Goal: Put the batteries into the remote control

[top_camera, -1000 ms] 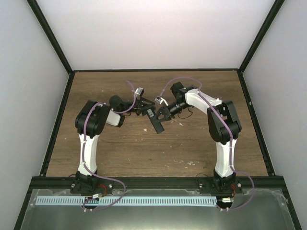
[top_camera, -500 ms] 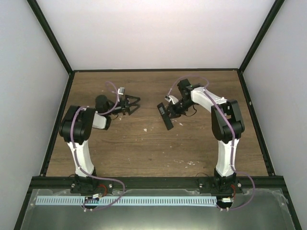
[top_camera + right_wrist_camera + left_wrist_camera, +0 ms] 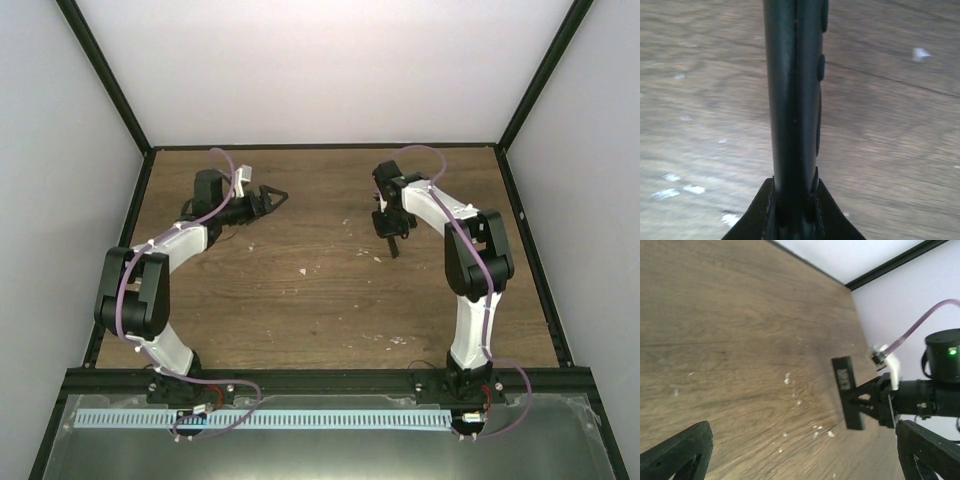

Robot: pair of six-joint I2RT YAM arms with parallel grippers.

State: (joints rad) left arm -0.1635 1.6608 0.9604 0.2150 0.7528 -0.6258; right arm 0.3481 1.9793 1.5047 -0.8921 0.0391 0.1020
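Top cam overhead from behind, whole table point(image 3: 300, 310); left wrist low, looking across at remote control point(image 3: 847, 392); right wrist close-up on it.

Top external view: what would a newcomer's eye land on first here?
The black remote control is clamped around its middle in the right gripper, right of centre. Across from it the left gripper faces it, wide open and empty. Pale specks dot the wooden table between them.

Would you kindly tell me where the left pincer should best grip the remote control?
Probably at one free end, across its narrow width, coming from the left arm's side: the remote control is a slim bar, and the right pincer clamps its middle. The left pincer is open.
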